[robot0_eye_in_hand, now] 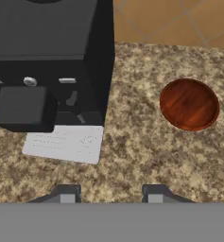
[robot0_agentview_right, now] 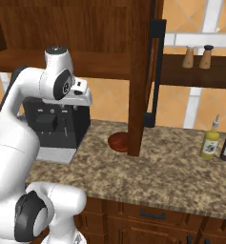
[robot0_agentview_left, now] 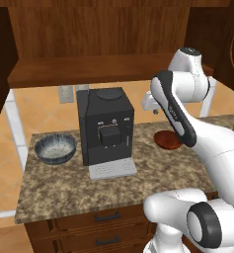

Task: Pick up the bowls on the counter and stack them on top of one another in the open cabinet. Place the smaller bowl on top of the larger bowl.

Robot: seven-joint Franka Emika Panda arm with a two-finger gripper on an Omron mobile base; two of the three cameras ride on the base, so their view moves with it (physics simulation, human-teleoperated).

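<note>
Left base view: larger bowl [robot0_agentview_left: 55, 148] sits on granite counter [robot0_agentview_left: 64, 190], far side of black coffee machine [robot0_agentview_left: 105, 126] from white arm; smaller bowl [robot0_agentview_left: 168, 140] rests on counter just beneath arm's forearm.

Right base view: smaller bowl [robot0_agentview_right: 118, 141] lies beside open cabinet [robot0_agentview_right: 100, 64] door edge, below and beyond hand; oil bottle [robot0_agentview_right: 210, 142] stands well apart.

Hand view: gripper [robot0_eye_in_hand: 111, 194] hovers empty above counter, fingers parted wide; smaller bowl ahead and right, coffee machine ahead and left.

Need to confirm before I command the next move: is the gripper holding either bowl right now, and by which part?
Nothing is held. The gripper is open above bare counter; the smaller bowl and larger bowl both rest there.
</note>
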